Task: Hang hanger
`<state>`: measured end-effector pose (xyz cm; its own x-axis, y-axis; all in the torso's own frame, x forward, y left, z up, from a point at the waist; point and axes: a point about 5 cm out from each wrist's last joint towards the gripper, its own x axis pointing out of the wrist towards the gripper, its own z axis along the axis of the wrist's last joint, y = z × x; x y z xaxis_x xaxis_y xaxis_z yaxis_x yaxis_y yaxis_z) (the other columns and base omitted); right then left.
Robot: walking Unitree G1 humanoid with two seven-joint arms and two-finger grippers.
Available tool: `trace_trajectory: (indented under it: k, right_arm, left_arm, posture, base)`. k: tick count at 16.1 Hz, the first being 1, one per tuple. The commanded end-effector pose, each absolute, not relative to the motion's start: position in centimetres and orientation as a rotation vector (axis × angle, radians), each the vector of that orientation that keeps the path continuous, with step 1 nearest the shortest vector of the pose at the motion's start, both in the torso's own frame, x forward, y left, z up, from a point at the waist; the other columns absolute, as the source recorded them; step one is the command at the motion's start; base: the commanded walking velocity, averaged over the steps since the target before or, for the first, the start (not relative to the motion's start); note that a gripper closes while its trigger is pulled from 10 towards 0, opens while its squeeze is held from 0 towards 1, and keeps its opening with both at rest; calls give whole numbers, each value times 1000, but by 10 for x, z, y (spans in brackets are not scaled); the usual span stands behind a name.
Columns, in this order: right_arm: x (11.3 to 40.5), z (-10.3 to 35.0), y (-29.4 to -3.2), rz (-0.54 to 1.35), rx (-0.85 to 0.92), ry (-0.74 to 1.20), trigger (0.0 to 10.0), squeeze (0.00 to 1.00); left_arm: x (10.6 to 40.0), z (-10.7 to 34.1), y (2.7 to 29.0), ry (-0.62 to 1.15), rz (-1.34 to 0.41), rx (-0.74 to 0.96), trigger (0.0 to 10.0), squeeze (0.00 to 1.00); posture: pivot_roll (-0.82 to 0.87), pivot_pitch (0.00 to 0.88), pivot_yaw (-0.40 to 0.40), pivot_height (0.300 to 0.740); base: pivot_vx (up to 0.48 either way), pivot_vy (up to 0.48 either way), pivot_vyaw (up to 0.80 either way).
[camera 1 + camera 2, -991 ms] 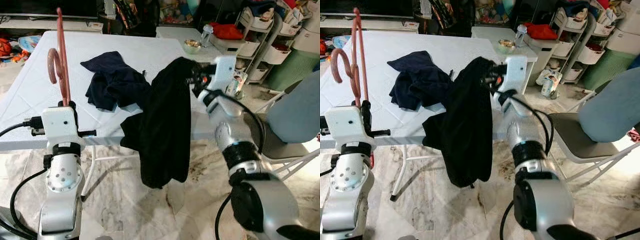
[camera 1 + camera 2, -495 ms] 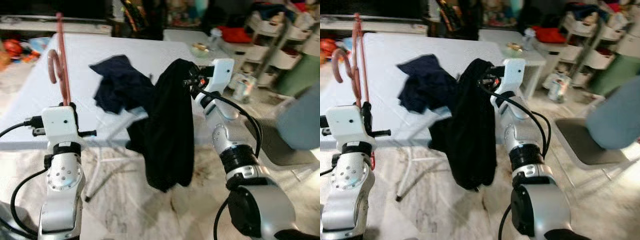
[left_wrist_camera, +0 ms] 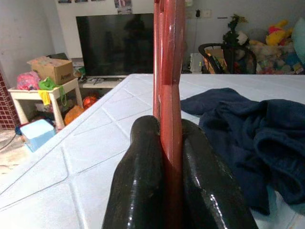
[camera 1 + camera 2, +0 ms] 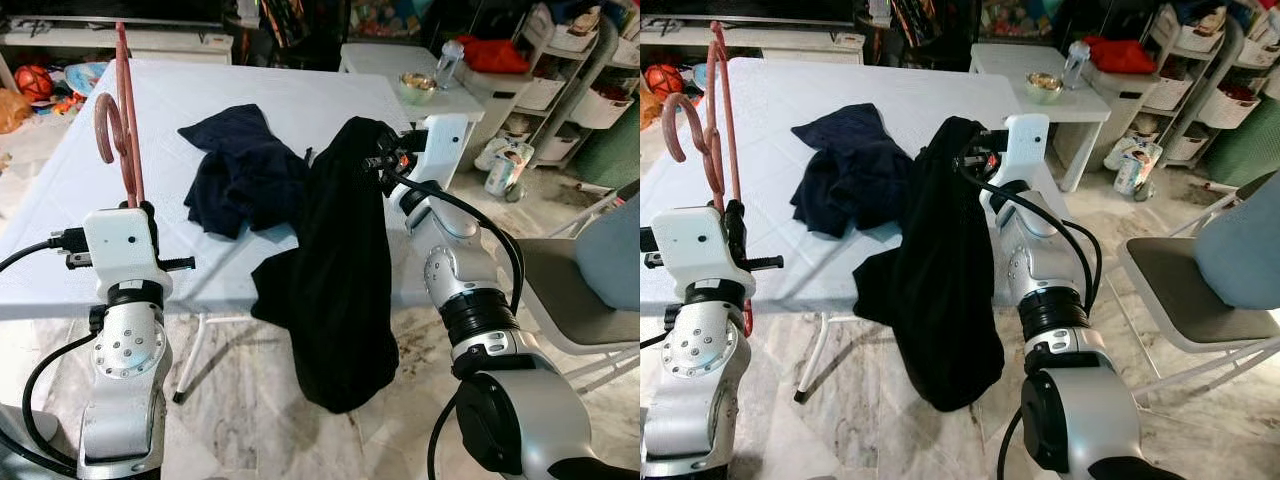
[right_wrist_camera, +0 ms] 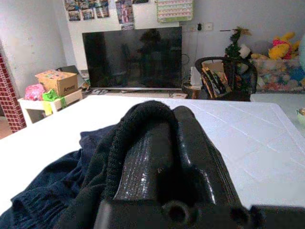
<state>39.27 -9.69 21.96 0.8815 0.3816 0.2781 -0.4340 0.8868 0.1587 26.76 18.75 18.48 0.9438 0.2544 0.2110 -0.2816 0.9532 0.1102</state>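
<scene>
A red hanger [image 4: 122, 130] stands upright at the left, hook end up, with my left gripper [image 3: 164, 157] shut on its lower part. Its black fingers [image 3: 138, 181] press the red bar [image 3: 167, 71] from both sides. My right gripper [image 4: 372, 160] is shut on a black garment [image 4: 340, 270] that hangs from it, down past the front edge of the white table [image 4: 60, 190] toward the floor. In the right wrist view the garment's knitted edge [image 5: 138, 124] lies over the fingers [image 5: 186, 152]. A dark navy garment [image 4: 240, 170] lies crumpled on the table between the two arms.
A small white side table [image 4: 400, 70] with a bowl [image 4: 415, 88] and a bottle [image 4: 447, 62] stands behind on the right. A grey folding chair [image 4: 580, 290] is at the right. Shelving with baskets [image 4: 560, 60] lines the far right. The floor is marble tile [image 4: 240, 400].
The camera has shifted, so the whole scene moved a little. The black garment hangs slightly lower and nearer the table's front edge. Both grippers keep their holds.
</scene>
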Motion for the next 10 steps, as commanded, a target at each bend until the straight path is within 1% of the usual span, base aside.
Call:
trace_trajectory:
  k: [1, 4, 9, 10]
  right_arm:
    - [392, 234, -97, 438, 215, -296, 10000, 0]
    - [392, 235, -95, 446, 215, -299, 10000, 0]
    - [391, 232, -94, 448, 224, -289, 10000, 0]
    - [391, 231, -94, 450, 224, -286, 10000, 0]
  left_arm:
    - [268, 188, 185, -204, 264, 138, 10000, 0]
    - [269, 189, 183, -206, 259, 133, 10000, 0]
    - [269, 188, 184, -200, 268, 135, 10000, 0]
    - [270, 188, 184, -196, 272, 138, 10000, 0]
  posture:
    - [43, 0, -113, 740]
    - [43, 0, -114, 740]
    - [44, 0, -114, 740]
    - [44, 0, -114, 740]
  base:
    - [337, 0, 575]
    - [340, 0, 506]
    - [303, 0, 0]
    - [0, 0, 0]
